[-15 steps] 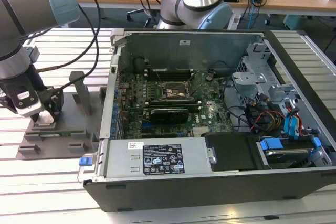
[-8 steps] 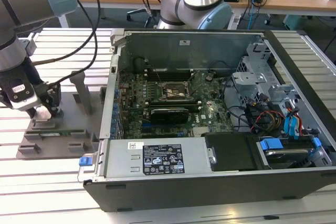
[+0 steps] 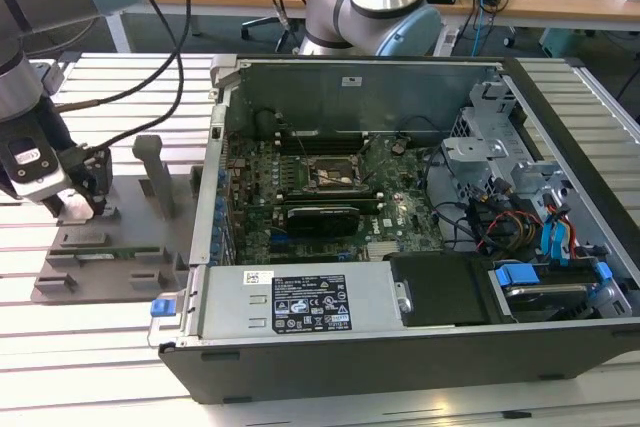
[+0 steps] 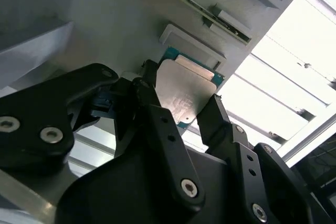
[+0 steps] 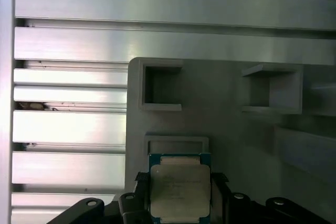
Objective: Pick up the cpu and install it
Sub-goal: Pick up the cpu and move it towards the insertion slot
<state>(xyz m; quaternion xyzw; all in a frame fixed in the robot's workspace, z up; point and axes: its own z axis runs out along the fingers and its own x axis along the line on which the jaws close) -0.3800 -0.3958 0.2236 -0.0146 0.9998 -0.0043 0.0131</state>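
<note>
One chip, the cpu [image 4: 184,85], lies flat right between the fingertips of the gripper [image 4: 182,92] — it's square, so there's no long axis to line up, and its metal top faces the cameras in both wrist views. The jaws stand at the chip's width and look to be pressing on two opposite edges, with the chip low over the grey holder tray [image 5: 220,108]; can't tell if it's lifted clear. The socket [image 3: 335,175] sits in the open computer case [image 3: 400,347] — well apart from the gripper, toward the exterior view's right.
</note>
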